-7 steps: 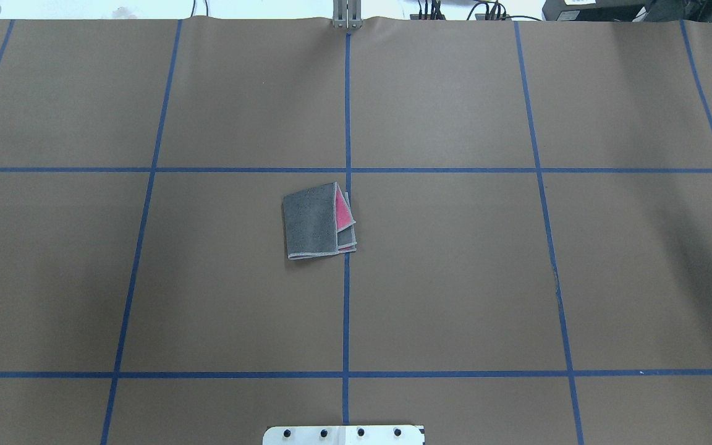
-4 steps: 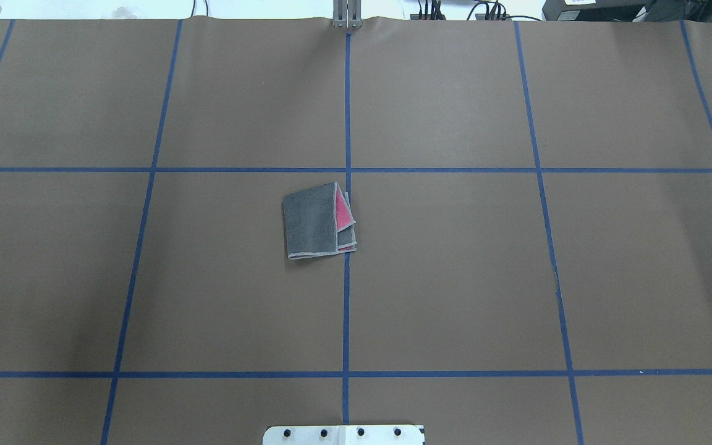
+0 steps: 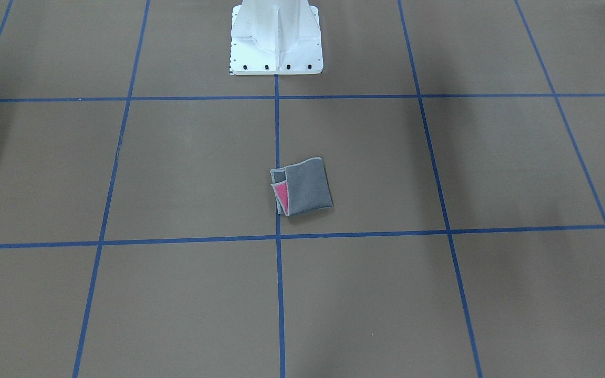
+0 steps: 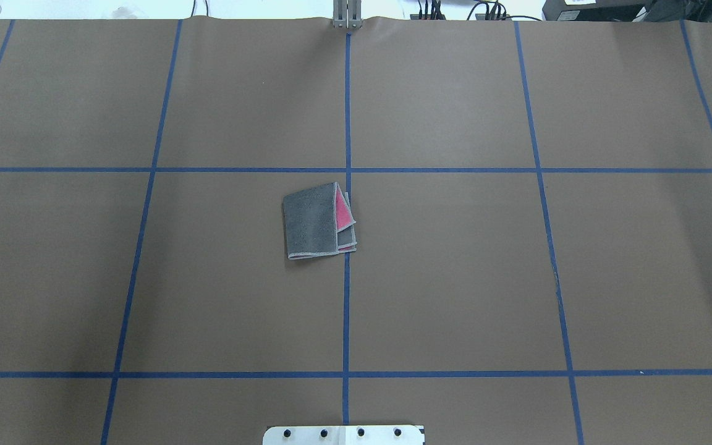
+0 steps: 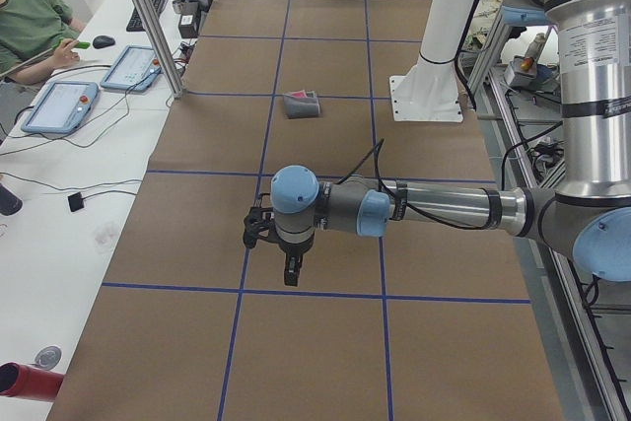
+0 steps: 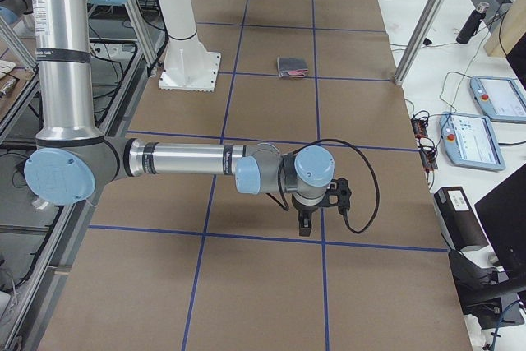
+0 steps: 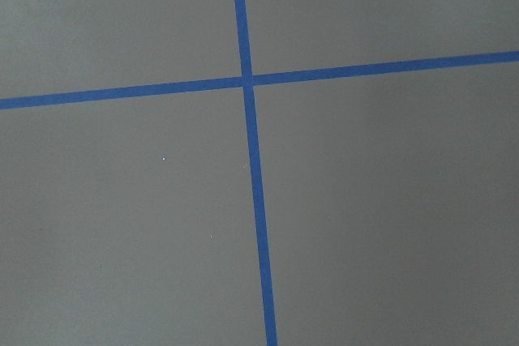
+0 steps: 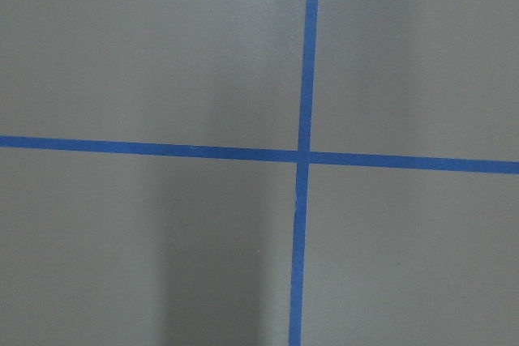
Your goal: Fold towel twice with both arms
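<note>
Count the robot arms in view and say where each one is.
2. The left arm extends out over the table's left end; the right arm does likewise at the right end.

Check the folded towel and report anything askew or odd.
The towel is folded unevenly: its grey top layer sits skewed, leaving a pink wedge and lower edges exposed along the side by the blue tape line. Nothing else stands out.

The towel (image 4: 311,221) lies flat, folded into a small squarish packet, grey face up. A pink wedge and light stitched edges show along one side. It sits straight out from the white base (image 3: 276,42). The left arm (image 5: 444,209) and right arm (image 6: 185,159) stretch level, far to either side of the base, wrists pointing down.
</note>
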`<state>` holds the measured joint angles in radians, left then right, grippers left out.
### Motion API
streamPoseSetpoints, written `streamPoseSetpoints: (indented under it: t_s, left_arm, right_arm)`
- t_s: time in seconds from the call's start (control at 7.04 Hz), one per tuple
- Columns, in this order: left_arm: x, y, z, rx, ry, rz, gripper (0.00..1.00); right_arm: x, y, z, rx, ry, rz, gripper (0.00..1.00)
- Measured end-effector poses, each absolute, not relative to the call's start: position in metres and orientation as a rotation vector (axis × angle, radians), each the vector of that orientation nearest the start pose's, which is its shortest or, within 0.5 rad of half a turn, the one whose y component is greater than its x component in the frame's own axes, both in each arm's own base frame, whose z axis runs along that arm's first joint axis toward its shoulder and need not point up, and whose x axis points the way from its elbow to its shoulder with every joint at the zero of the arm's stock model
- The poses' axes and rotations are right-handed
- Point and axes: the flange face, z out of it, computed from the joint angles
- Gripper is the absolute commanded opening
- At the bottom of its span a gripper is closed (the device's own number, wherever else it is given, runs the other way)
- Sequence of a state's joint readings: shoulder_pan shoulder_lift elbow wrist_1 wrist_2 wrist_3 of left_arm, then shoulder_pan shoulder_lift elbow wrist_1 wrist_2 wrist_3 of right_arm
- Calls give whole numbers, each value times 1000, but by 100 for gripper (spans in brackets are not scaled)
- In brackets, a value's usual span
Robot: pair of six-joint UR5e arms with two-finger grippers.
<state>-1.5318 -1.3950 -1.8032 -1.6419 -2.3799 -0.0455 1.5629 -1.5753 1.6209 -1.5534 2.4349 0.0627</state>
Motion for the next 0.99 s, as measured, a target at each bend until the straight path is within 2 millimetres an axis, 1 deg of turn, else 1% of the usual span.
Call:
streamPoseSetpoints:
  t_s: [0.28, 0.57, 0.99]
  left_arm:
    - [-48, -422, 615, 84, 809, 37, 100]
    - [-48, -423, 614, 86, 807, 36, 100]
    - [-49, -424, 612, 89, 807, 36, 100]
  right_arm:
    - [59, -484, 628, 19, -863, 41, 100]
    - [65, -475, 613, 46, -854, 48, 100]
    - [65, -479, 602, 68, -804, 39, 100]
